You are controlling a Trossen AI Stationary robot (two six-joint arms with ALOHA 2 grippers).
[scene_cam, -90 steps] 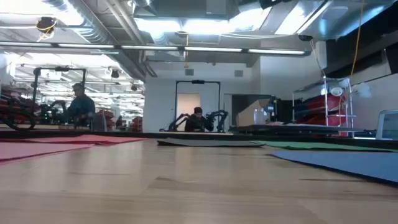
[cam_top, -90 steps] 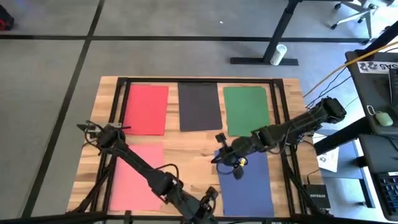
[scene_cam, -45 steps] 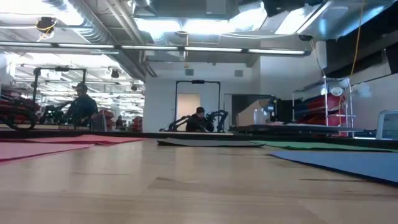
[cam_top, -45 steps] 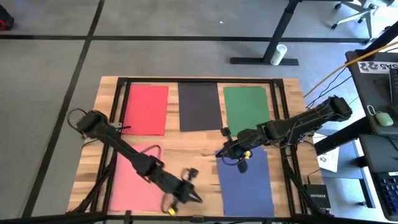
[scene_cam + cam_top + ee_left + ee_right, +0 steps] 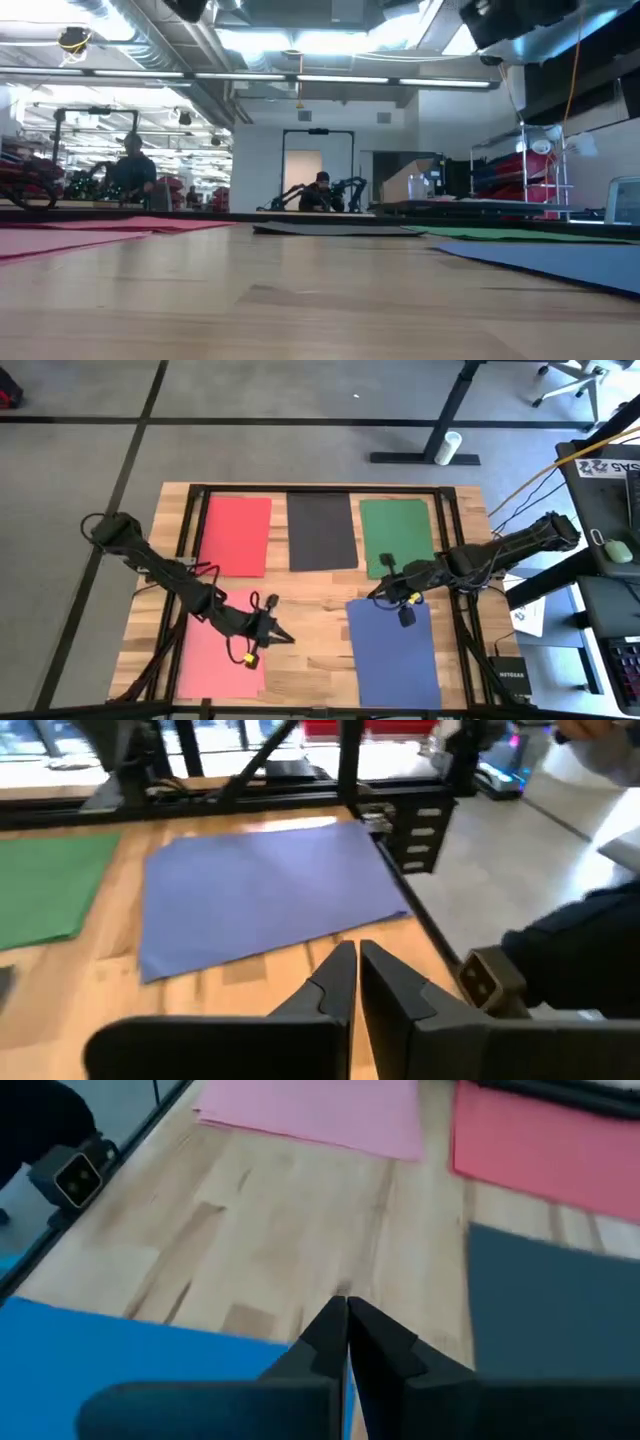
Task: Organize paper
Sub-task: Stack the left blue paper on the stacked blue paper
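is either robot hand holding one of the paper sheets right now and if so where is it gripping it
Nothing is held. The left hand is shut and empty above the pink sheet's edge; the right hand is shut and empty over bare wood by the blue sheet.

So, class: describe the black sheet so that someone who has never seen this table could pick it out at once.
Start at the wooden table and find its far row of three sheets. The black sheet lies in the middle, with the red sheet on one side and the green sheet on the other. It is the only dark, colourless one.

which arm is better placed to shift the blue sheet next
Right, likely. The right pincer hangs shut at the far edge of the blue sheet, while the left pincer, also shut, is over bare wood beside the pink sheet.
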